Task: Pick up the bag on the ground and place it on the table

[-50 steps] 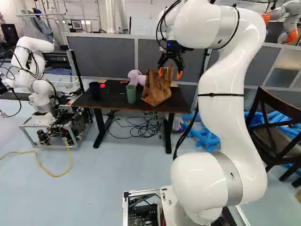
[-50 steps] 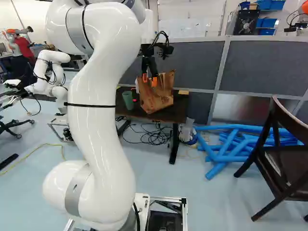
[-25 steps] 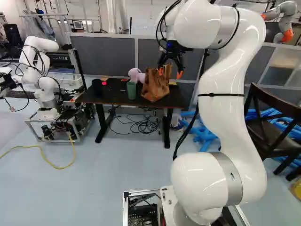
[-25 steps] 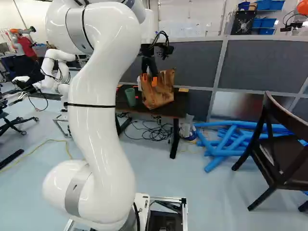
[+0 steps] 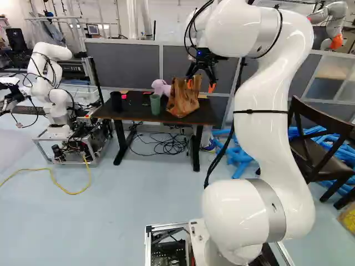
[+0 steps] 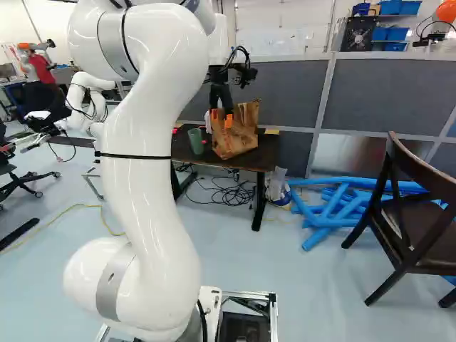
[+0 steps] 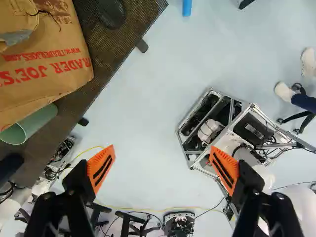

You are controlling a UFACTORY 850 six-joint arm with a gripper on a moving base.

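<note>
Brown paper bag (image 7: 45, 64) partly outside the wrist view, end effector (image 5: 201, 86) spread wide.

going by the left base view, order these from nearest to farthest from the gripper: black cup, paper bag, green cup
1. Paper bag, on the table, just left of the gripper in the left base view
2. Green cup, left of the bag
3. Black cup, near the table's left end
</note>
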